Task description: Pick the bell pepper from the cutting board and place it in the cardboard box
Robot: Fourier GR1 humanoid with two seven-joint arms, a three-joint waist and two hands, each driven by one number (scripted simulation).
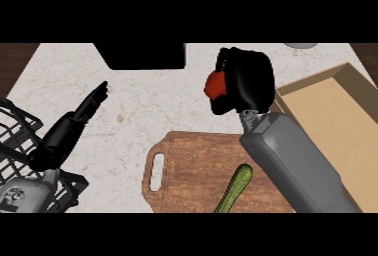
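- Bell pepper (215,85): red, held in R hand (247,80). Only its left part shows, sticking out at the hand's left side; the rest is hidden by the palm.
- R hand: black fingers curled round the pepper, thumb side hidden. Grey forearm runs from the hand down to the view's lower right.
- Pepper pos.: off the cutting board (196,167), over the counter (148,100) just past the board's far edge. Height above the counter: cannot tell.
- Cardboard box (343,120): just right of R hand, open top, near wall close to the wrist. Pepper is outside the box.
- Cutting board: below R hand, wooden, handle slot at its left end. R forearm crosses its right part.
- Green veg. (235,187): long, lies on the board just left of R forearm.
- L hand (94,100): well left of R hand, fingers straight and pressed together, holding nothing.
- Wire rack (16,135): black, left of and below L forearm.
- Black block (140,55): at the counter's far edge, up and left of R hand.
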